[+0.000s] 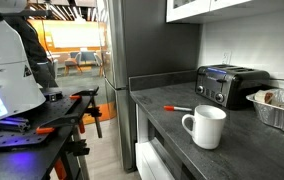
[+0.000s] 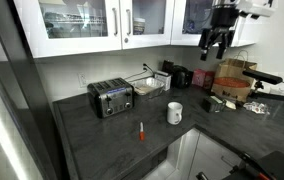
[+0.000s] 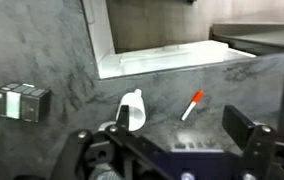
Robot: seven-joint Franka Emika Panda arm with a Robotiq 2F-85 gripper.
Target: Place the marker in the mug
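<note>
The white mug (image 1: 204, 127) stands upright on the dark grey counter; it also shows in an exterior view (image 2: 174, 112) and in the wrist view (image 3: 132, 108). The marker (image 1: 177, 108), with a red-orange end and a pale body, lies flat on the counter a short way from the mug, apart from it; it also shows in an exterior view (image 2: 140, 130) and in the wrist view (image 3: 193, 105). My gripper (image 2: 216, 50) hangs high above the counter near the upper cabinets. In the wrist view the gripper (image 3: 180, 121) is open and empty, with mug and marker far below.
A black-and-silver toaster (image 1: 230, 85) stands at the back of the counter, also in an exterior view (image 2: 110, 97). A foil tray (image 1: 282, 108) sits beside it. Boxes and clutter (image 2: 232, 85) fill the counter's far end. White cabinets (image 2: 92, 25) hang above.
</note>
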